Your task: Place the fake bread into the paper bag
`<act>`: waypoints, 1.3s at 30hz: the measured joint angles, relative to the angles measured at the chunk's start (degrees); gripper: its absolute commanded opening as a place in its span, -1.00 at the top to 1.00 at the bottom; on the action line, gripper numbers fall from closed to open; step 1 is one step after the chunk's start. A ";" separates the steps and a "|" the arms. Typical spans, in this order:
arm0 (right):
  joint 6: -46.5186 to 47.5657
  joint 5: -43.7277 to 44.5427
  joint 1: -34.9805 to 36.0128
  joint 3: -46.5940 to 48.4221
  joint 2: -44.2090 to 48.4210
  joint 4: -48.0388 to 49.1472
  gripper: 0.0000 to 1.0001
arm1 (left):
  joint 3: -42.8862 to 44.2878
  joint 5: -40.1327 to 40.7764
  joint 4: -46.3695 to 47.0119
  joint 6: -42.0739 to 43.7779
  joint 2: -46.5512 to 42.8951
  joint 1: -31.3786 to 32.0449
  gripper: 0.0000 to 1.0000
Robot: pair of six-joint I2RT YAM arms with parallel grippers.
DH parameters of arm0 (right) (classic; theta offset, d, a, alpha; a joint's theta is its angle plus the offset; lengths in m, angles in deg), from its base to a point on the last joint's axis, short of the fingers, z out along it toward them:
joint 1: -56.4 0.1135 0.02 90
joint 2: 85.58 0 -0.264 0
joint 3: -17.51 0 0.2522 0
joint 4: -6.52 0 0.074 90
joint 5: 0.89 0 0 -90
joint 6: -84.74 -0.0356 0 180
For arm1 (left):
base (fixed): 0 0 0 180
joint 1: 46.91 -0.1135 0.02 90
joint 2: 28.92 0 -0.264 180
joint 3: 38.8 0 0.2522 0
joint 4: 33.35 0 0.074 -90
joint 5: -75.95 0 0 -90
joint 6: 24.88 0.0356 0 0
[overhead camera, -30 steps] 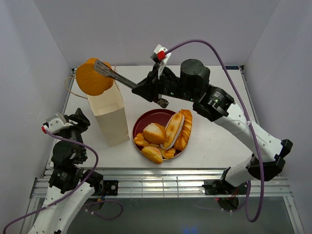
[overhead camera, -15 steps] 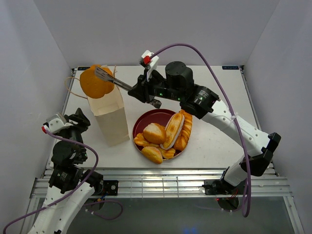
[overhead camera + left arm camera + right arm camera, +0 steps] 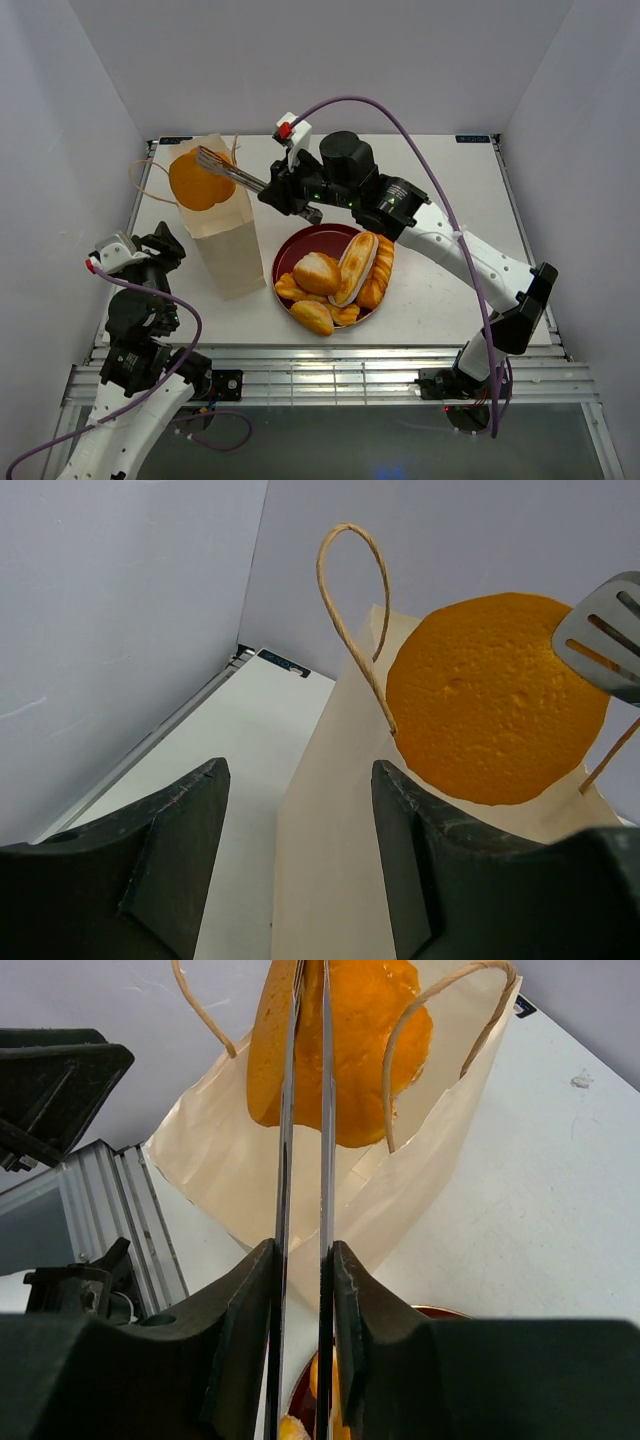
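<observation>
Hanging in the open top of the paper bag, the round bun is pinched between the long slotted ends of the right gripper's metal tongs, whose blades are squeezed in on its two flat faces. The bun's lower edge dips below the bag's rim and its upper half shows above, with a string handle looping up beside it. The left gripper sits low by the bag's left side, jaws spread wide, gripping nothing, clear of the paper. The rest of the fake bread lies piled on the dark red plate, just right of the bag.
</observation>
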 measured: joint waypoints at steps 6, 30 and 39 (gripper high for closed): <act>-0.02 0.00 0.00 -0.61 -0.09 0.42 0.21 | 0.00 -0.04 0.00 0.00 0.00 0.02 -0.39; -1.66 -3.32 0.00 -3.93 5.42 3.26 0.15 | 0.00 -0.24 -0.02 0.00 0.00 0.28 -0.39; -2.40 -4.66 0.00 -8.94 11.19 6.10 0.14 | 0.00 -0.26 -0.02 0.00 0.00 0.28 -0.39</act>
